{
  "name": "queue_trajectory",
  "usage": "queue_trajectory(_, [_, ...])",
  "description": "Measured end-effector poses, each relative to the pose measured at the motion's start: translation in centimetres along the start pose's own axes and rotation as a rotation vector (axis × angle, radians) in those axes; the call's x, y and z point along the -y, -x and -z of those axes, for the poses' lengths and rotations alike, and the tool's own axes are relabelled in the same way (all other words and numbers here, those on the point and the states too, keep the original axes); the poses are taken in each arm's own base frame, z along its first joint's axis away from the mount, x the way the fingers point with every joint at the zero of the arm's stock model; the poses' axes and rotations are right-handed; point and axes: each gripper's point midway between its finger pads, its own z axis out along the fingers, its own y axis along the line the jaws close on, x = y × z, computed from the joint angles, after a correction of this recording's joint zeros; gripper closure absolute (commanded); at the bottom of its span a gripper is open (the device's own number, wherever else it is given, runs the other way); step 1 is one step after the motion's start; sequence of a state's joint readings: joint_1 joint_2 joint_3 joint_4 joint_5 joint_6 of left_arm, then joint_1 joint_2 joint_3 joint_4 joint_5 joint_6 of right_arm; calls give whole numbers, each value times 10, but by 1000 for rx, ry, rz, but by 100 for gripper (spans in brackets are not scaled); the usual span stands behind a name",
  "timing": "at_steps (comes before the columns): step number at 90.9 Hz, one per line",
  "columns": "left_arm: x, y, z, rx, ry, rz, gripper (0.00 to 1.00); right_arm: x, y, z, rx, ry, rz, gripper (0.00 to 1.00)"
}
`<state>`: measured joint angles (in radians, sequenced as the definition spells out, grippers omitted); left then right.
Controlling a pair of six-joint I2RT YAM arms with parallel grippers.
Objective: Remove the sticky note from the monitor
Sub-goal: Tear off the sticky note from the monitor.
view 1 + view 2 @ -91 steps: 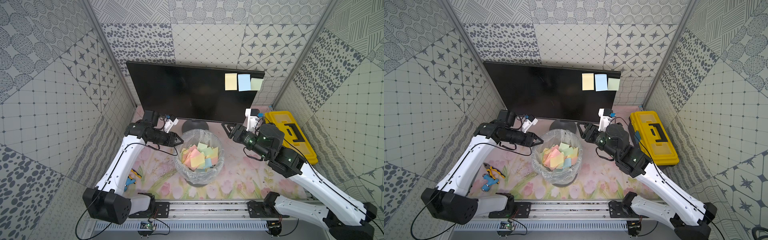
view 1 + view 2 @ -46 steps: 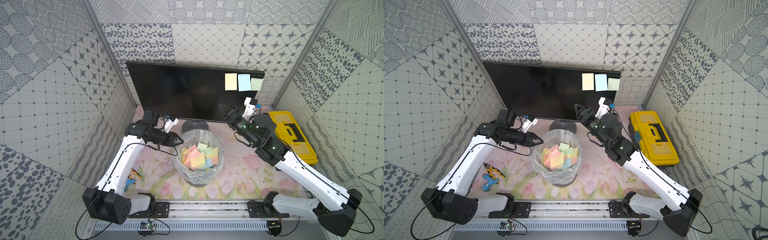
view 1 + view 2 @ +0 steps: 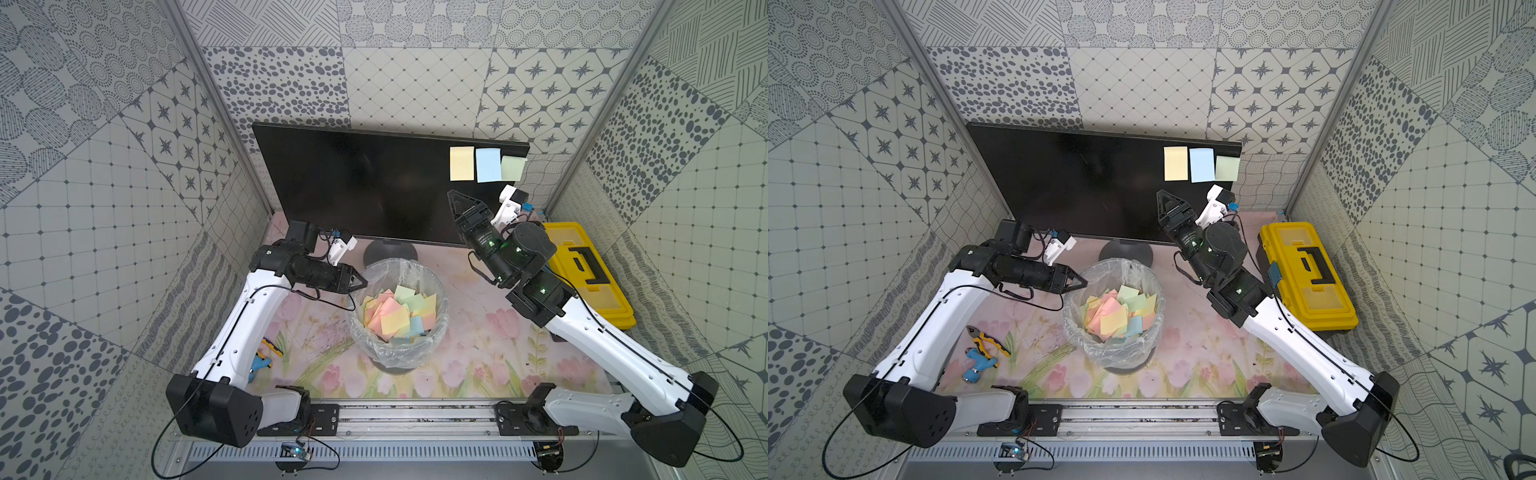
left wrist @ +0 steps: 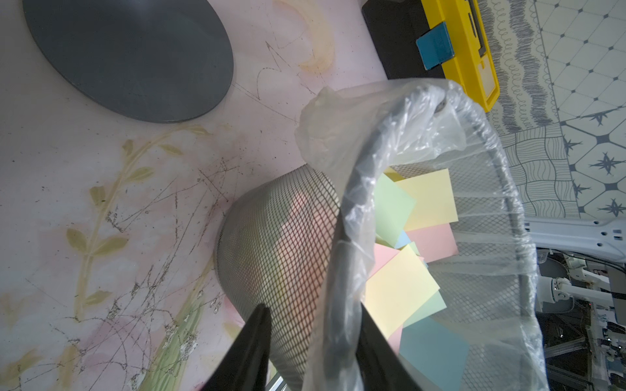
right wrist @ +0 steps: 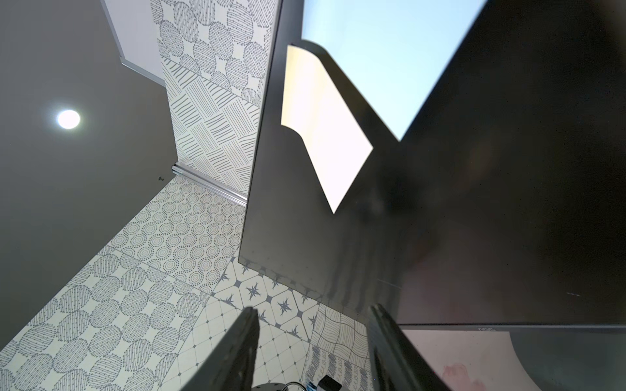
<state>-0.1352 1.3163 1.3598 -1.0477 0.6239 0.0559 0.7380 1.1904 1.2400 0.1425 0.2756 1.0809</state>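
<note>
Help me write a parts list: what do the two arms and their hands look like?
Both the left arm and right arm have white link shells, black joint housings and a black cable along each. The left hand and right hand are black, tapering to pointed fingers, each with a white camera mount.

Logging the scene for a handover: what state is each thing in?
monitor: upright, screen dark
yellow note: stuck on screen
blue note: stuck on screen
green note: stuck on screen
bin: lined, holding notes
toolbox: closed
left gripper: open, at bin rim
right gripper: open, empty
</note>
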Motion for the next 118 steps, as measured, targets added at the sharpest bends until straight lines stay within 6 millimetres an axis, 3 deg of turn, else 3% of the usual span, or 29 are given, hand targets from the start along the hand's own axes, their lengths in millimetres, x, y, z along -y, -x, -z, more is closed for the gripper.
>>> queue_trajectory(27, [0,0,0,0,0,0,58,0,13,-6,69,-8,-9,47])
queue_trajectory(73, [0,0,0,0,0,0,58,9,23,-20,111,-28,-11,58])
queue_trajectory(118, [0,0,0,0,0,0,58,2,31,-21,130,-7,-22,96])
